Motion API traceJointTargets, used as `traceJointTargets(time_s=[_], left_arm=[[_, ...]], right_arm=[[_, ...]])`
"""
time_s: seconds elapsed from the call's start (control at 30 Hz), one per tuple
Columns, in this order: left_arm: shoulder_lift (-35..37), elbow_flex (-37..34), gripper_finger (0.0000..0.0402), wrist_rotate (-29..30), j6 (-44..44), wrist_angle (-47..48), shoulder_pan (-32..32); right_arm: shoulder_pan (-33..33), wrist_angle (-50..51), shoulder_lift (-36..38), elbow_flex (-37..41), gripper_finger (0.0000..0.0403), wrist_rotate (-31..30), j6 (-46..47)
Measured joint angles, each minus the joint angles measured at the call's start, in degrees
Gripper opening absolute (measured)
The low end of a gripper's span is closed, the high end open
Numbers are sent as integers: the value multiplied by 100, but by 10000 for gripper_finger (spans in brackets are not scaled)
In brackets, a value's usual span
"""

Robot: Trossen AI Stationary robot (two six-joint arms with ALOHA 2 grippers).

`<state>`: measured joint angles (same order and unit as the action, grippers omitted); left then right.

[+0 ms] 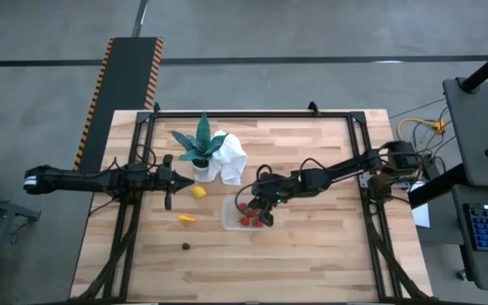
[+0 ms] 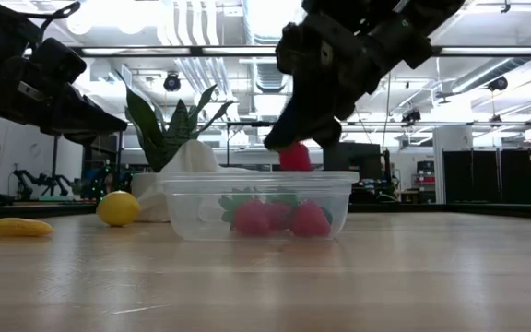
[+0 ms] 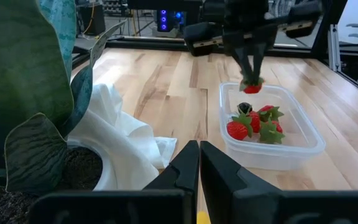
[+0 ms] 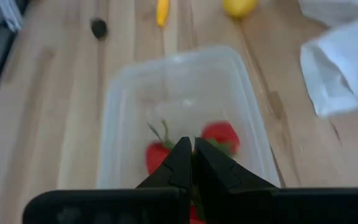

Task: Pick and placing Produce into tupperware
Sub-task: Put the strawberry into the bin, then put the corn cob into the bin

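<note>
The clear tupperware (image 1: 230,216) (image 2: 261,205) (image 3: 272,140) (image 4: 179,93) stands near the table's middle, with strawberries (image 2: 252,219) (image 3: 238,129) (image 4: 219,134) lying on its floor. My right gripper (image 1: 257,206) (image 2: 293,148) (image 4: 191,152) hovers above it, shut on another strawberry (image 2: 294,157) (image 3: 252,87). The lemon (image 1: 199,192) (image 2: 118,208), the yellow-orange piece (image 1: 187,219) (image 2: 21,227) and a tiny dark round one (image 1: 185,246) (image 4: 98,27) lie on the wood to the container's left. My left gripper (image 1: 185,180) (image 3: 199,165) waits shut in the air beside the plant. My right gripper pinches the strawberry between its two fingertips at the fruit's upper, green-capped end (image 3: 251,81). The fingers come from above, pointing down. The strawberry hangs below them, lifted clear, at about the height of the tupperware's rim (image 2: 339,175).
A green spiky potted plant (image 1: 202,148) (image 3: 36,93) and a crumpled white cloth (image 1: 231,157) (image 3: 123,140) (image 4: 347,62) sit toward the far side, just beyond the lemon. Bare wood stretches along the near side and to the right of the container.
</note>
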<state>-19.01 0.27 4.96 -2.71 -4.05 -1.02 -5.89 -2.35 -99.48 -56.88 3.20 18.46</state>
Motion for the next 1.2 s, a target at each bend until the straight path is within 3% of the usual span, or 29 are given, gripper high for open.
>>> traceJointTargets(time_s=[0.33,0.8,1.2], left_arm=[[3,0,0,-1,-6,-1,0],[3,0,0,-1,-14,0,-2],[-1,1,0,-82,-7,-522,-2]], right_arm=[[-11,50,-85,2,12,-24,71],[-9,34,-63,4,72,-44,-244],[-7,66,-16,-424,75,-1409,-1868]])
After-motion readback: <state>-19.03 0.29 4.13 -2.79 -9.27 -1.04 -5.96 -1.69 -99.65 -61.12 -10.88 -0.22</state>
